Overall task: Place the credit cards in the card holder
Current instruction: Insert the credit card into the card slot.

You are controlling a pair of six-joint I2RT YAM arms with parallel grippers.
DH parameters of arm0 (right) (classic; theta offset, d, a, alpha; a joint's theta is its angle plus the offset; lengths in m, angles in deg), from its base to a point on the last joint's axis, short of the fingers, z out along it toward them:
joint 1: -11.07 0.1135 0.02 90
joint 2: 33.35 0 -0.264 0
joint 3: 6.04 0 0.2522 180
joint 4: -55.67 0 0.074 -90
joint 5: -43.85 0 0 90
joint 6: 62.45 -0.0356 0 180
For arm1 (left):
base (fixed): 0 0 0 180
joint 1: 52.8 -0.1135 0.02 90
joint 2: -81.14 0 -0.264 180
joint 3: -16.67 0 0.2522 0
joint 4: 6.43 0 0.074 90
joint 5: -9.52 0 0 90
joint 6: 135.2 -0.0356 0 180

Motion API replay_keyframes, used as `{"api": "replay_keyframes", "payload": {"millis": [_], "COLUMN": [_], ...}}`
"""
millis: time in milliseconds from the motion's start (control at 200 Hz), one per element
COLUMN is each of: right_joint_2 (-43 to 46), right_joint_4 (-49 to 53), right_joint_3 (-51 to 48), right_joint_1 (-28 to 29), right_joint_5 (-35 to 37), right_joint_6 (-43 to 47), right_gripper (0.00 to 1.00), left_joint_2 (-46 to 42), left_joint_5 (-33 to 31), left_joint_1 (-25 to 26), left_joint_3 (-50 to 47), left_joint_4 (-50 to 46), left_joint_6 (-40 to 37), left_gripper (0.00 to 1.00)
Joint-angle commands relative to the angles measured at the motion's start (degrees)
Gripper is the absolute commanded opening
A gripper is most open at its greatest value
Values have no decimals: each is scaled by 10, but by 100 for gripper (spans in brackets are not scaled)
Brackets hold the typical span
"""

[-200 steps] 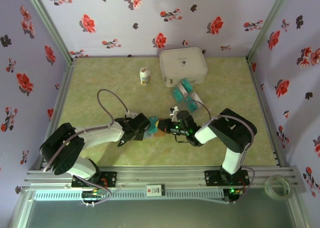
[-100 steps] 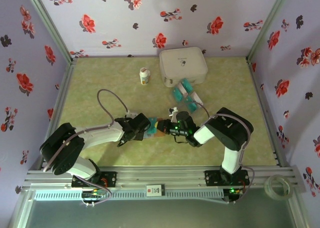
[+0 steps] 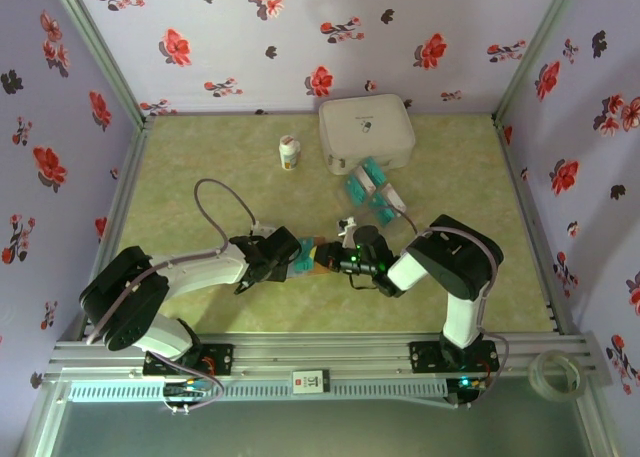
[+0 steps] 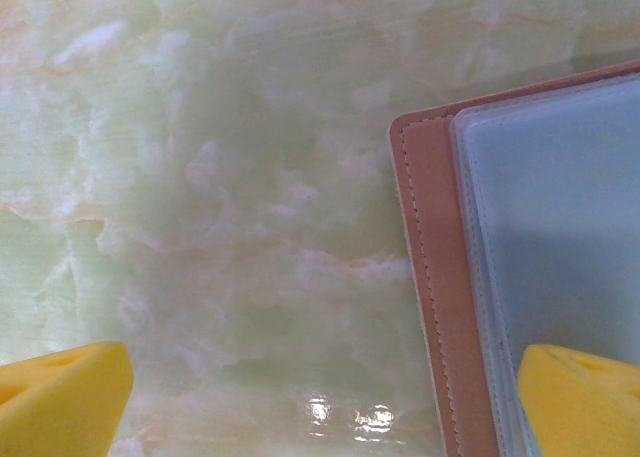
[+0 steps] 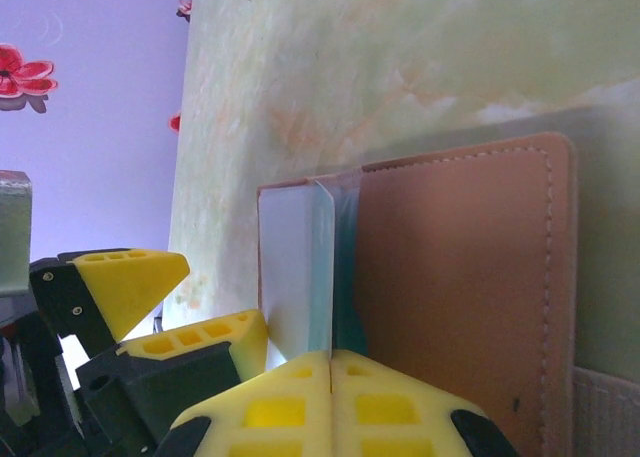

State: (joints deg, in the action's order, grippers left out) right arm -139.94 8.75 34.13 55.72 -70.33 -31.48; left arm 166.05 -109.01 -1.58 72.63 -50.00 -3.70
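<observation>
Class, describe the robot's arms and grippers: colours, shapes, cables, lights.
The left arm and right arm have white links with black joints. A grey cable loops off the left arm; green lights glow on the right. The left gripper and right gripper have yellow wedge fingers.

Overhead view: bright, even, soft light from above falls across the green marbled tabletop (image 3: 200, 167), with faint shadows under both arms. The wide lens makes the walls lean outward toward the corners.

Left wrist close-up: focus is slightly soft. A small white glare patch sits on the tabletop at 6 o'clock, a grey shadow crosses the card holder (image 4: 440, 277) at 4 o'clock, and the yellow finger pads (image 4: 60, 397) are blurred.

Right wrist close-up: the yellow fingertips (image 5: 270, 412) at 6 o'clock are out of focus. The clear plastic sleeve pinched between them and the leather stitching look sharp.
</observation>
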Motion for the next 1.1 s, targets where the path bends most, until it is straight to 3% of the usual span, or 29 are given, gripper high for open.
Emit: {"api": "replay_keyframes", "payload": {"millis": [0, 1095], "right_joint_2": [-14, -32], "right_joint_4": [-17, -1], "right_joint_3": [-9, 1], "right_joint_1": [5, 4], "right_joint_5": [-9, -34], "right_joint_6": [0, 8], "right_gripper": [0, 0], "left_joint_2": [4, 5], "left_joint_5": [-17, -17], "left_joint_1": [1, 1], "left_joint_3": [-13, -15], "left_joint_4": [-26, -25], "left_joint_6": [7, 7], "left_gripper": [100, 100]}}
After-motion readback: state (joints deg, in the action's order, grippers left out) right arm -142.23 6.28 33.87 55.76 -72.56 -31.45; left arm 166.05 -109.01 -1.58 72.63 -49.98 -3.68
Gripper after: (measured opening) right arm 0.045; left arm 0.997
